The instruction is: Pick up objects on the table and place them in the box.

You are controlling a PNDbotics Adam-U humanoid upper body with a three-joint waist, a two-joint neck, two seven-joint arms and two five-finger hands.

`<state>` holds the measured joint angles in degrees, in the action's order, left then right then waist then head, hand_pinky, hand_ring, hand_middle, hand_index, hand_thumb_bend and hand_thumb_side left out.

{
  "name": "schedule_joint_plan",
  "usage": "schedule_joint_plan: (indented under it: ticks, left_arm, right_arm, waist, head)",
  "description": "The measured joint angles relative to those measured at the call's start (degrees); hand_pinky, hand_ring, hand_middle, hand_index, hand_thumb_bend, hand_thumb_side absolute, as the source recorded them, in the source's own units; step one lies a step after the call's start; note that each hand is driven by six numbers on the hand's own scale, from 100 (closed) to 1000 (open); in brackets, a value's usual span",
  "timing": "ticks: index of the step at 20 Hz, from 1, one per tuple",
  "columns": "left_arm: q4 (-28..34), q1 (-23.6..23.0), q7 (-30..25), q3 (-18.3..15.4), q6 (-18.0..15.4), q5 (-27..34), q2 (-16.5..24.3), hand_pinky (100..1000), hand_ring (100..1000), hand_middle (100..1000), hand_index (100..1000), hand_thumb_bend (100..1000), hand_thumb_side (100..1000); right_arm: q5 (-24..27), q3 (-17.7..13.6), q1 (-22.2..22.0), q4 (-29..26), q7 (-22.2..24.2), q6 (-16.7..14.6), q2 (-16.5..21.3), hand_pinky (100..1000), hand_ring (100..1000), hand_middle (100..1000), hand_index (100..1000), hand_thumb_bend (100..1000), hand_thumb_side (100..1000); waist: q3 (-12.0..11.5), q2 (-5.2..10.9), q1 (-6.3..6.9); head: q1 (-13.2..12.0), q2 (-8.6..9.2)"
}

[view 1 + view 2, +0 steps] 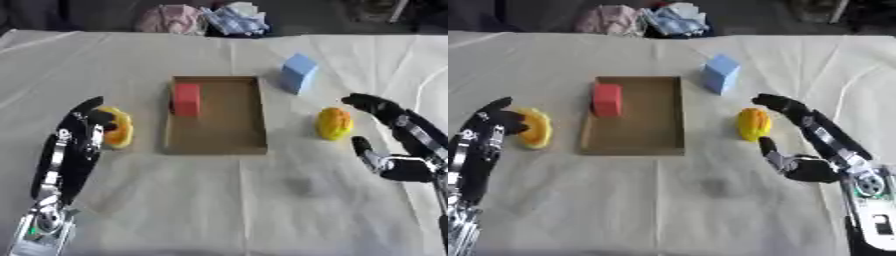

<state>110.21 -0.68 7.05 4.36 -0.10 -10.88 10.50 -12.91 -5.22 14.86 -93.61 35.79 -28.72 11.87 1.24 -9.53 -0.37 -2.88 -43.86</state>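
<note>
Box (pixel 216 142), shallow brown cardboard, lies at centre frame on the cloth-covered worktop (pixel 262 200) with a red block (pixel 185 99) inside. At right we see a yellow rounded object (pixel 334 123) just beyond the spread fingers of the right hand (pixel 798 167), not yet grasped. It looks light, smooth, perhaps slippery; we'd take it across its middle. At left, the left hand (pixel 74 145), fingers relaxed, partly covers another yellow object (pixel 118 129). A blue block (pixel 298 73) stands apart, upper right. No writing is readable.

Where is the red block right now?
The red block sits inside the cardboard box, in its far-left corner against the left wall, left of the blue block on the cloth.
</note>
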Motion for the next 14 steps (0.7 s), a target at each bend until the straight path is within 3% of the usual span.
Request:
schedule_joint_plan:
  ticks: [8,14]
  left_arm:
    - [0.4,-0.3,0.0,-0.1,0.0,-0.4,0.9,757,636,620,870,100,730]
    - [2.9,-2.4,-1.2,-1.6,-0.2,-4.8,8.8,755,649,638,874,100,649]
  right_arm:
    - [0.0,0.0,0.0,0.0,0.0,0.0,0.0,980,960,889,971,100,332]
    - [0.0,0.0,0.0,0.0,0.0,0.0,0.0,979,959,889,971,100,333]
  waist:
    - [0.1,0.00,0.00]
    - [0.3,0.00,0.00]
  head:
    - [0.0,0.00]
    - [0.0,0.00]
